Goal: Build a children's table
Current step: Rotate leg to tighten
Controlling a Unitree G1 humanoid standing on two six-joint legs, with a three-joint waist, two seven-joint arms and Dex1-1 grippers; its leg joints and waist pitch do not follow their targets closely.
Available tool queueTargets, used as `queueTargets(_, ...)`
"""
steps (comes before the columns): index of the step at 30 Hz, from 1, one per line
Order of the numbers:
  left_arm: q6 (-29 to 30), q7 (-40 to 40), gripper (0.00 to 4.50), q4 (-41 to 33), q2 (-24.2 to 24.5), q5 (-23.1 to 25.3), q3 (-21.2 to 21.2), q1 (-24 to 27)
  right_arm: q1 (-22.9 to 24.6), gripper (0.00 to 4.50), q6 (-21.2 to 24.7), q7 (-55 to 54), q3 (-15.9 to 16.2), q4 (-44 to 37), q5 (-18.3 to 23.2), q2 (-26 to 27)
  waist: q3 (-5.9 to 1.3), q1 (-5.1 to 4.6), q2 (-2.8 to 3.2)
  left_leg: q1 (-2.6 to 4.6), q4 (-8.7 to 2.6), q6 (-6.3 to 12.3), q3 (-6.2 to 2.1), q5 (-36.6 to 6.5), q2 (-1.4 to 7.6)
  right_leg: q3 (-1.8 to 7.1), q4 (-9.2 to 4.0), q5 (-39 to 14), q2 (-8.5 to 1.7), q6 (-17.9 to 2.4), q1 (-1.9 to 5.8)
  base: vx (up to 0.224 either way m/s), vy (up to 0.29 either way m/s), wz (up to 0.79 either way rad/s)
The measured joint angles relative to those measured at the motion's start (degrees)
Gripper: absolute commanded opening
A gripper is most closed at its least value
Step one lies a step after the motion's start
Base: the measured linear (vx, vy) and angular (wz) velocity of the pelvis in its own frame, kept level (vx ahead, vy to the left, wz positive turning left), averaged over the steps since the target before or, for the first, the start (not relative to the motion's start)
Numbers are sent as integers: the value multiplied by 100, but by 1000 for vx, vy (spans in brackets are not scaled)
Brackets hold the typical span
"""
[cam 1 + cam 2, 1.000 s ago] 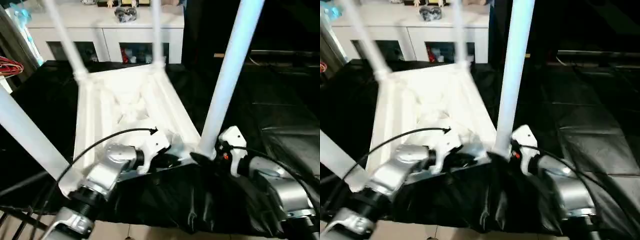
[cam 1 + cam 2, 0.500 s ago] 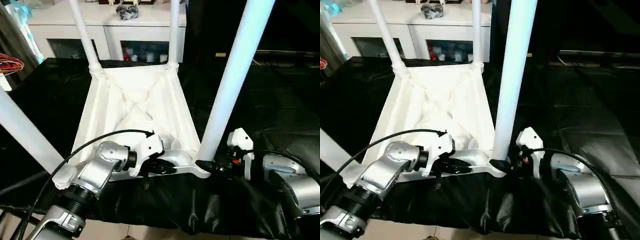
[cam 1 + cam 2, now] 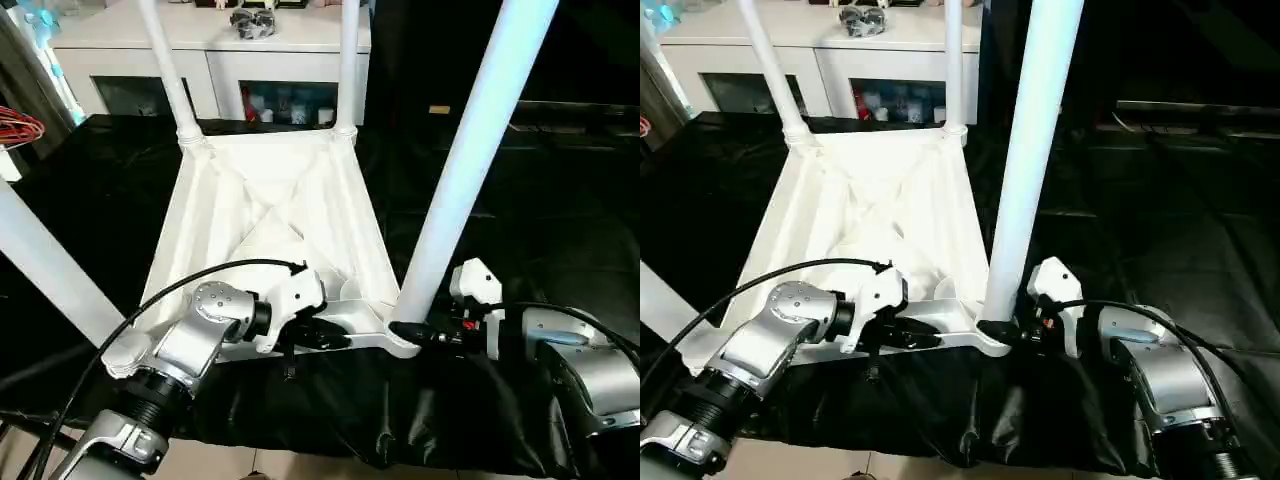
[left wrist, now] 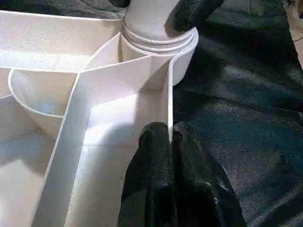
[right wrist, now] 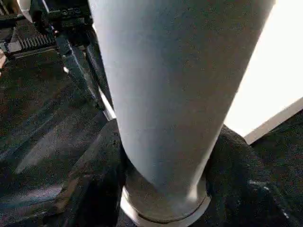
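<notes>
The near rim of the children's table (image 3: 270, 215) is pinched by the left tool (image 3: 335, 340). The near-right leg (image 3: 470, 150) is clasped at its base by the right tool (image 3: 408, 331), and is already seated in its socket.

The children's table (image 3: 275, 215), all-white plastic, is seen upside down on black sheeting, ribbed underside facing up w/ diagonal ribs crossing at centre. Four tapered round legs are seated in round corner sockets & stand upright: two far legs (image 3: 168, 70), one near-right leg (image 3: 465, 170), one near-left leg (image 3: 45, 265) cut by the pic edge. The near rim lies back from the sheeting's front edge.
</notes>
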Motion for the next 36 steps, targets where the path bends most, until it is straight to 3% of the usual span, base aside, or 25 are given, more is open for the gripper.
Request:
queueTargets(6,191,521,0,57,-313,130,62,-1,237,204,84,-725,-245,-106,-83,354,-10,27,11,20,5,-1,0,-1,0,3,3,4,0,-6,16,0,0,0)
queueTargets(13,659,1850,0,139,-1021,461,192,-50,131,204,331,-2850,-640,54,-482,1496,-22,-135,22,38,-5,-3,-3,-1,-3,3,0,-3,0,7,14,0,0,0)
queueTargets(15,751,2213,0,248,-1245,546,254,-89,-78,204,373,-3514,-669,251,-703,1849,-34,-222,41,38,-3,-3,-6,-1,-5,5,-5,-4,0,9,11,0,0,0)
queueTargets(18,771,2483,0,363,-1371,588,278,-154,-264,204,429,-3985,-689,410,-857,2102,-45,-270,55,39,-8,-3,-10,-1,-6,3,-9,-4,0,11,10,0,0,0)
queueTargets(20,768,2483,0,366,-1373,590,279,-160,-263,204,429,-4031,-690,405,-862,2124,-47,-265,50,39,-17,-3,-11,-1,-6,3,-10,-4,1,11,9,0,0,0)
queueTargets(21,768,2478,0,365,-1373,590,279,-160,-263,259,429,-4033,-691,401,-860,2126,-48,-266,51,39,-18,-3,-10,-1,-6,3,-10,-4,1,11,9,0,0,0)
queueTargets(29,693,2115,0,177,-1187,560,274,-59,-186,319,706,-3482,-797,155,-468,2004,-46,-258,49,33,-46,-4,-9,-1,-7,-1,-15,-2,2,13,-2,0,0,0)
queueTargets(31,674,1924,0,147,-1130,518,253,-51,-162,342,777,-3217,-769,92,-398,1842,-46,-231,51,32,-56,-9,-9,1,-6,-5,-15,0,2,11,-4,0,0,0)
queueTargets(34,541,1414,0,49,-892,355,149,-8,-21,349,799,-2476,-522,-112,-351,1320,-47,-81,56,25,-70,-11,-4,3,-4,-5,-15,5,3,1,-2,0,0,0)
queueTargets(36,456,1184,0,23,-752,307,144,-1,-1,349,770,-2134,-440,-144,-319,1125,-47,-55,59,16,-70,-12,-3,4,-3,-5,-15,1,3,5,-5,0,0,0)
